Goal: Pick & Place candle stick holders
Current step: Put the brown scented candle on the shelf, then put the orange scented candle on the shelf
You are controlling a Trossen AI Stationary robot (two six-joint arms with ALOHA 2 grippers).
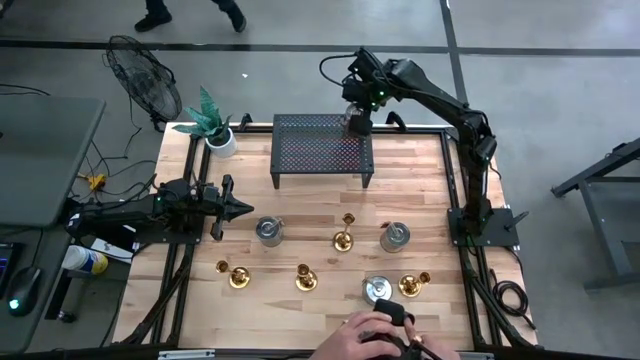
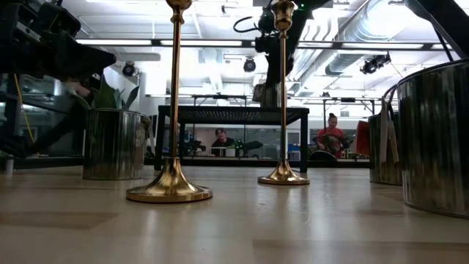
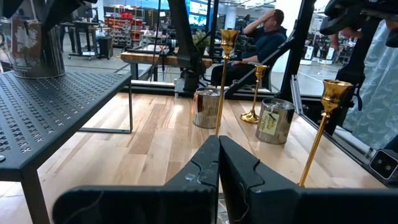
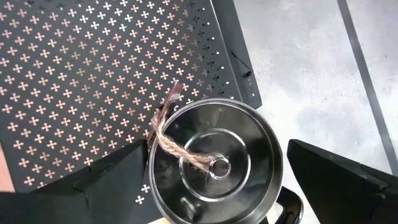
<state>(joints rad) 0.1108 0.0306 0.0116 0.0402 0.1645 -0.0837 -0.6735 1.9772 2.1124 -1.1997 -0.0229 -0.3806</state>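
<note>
Several gold candle stick holders stand upright on their round bases on the wooden table: at the near left (image 1: pixel 237 275), near middle (image 1: pixel 305 278), centre (image 1: pixel 345 238) and near right (image 1: pixel 413 285). Two show close in the low view (image 2: pixel 174 110) (image 2: pixel 283 95). My left gripper (image 1: pixel 235 208) (image 3: pixel 219 168) is shut and empty at the table's left, pointing right. My right gripper (image 1: pixel 357 120) (image 4: pixel 217 146) is open, pointing down, its fingers on either side of a silver tin (image 4: pixel 214 165) that stands on the black rack's (image 1: pixel 322 150) far right corner. My right gripper comes at the silver tin from above. One finger (image 4: pixel 118 180) stands close against the tin's wall (image 4: pixel 151 168); I cannot tell whether it touches. The other finger (image 4: pixel 336 180) is clear of the tin. The tin stands upright on the rack.
Three more silver tins stand on the table (image 1: pixel 268 232) (image 1: pixel 395 237) (image 1: pixel 378 290). A potted plant (image 1: pixel 212 125) is at the far left. A person's hand (image 1: pixel 375 330) with a dark object reaches over the near edge. People sit in the room behind.
</note>
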